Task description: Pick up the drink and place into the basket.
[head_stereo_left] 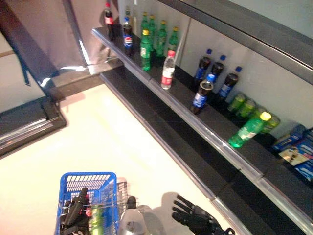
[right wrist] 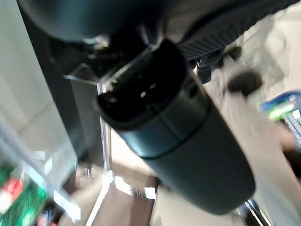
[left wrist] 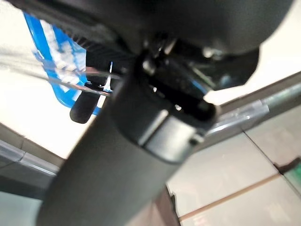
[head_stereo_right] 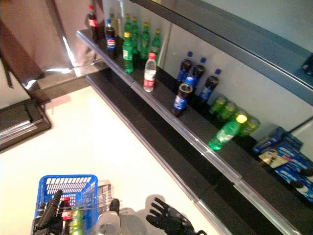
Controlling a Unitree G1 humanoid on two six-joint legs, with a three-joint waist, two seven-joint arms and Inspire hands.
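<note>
The blue basket hangs low at the left, held by my left hand, which is shut on its thin wire handles. Inside it lie a green drink and a drink with a red label. My right hand is open and empty, fingers spread, low over the floor beside the basket and below the shelf. On the dark shelf stand cola bottles, green bottles and a clear bottle with a red label. A green bottle with a yellow cap stands upright.
Green cans stand at the back of the shelf. Blue packets lie at the right end. A lower shelf ledge runs along the pale floor. A dark stand base sits at the left.
</note>
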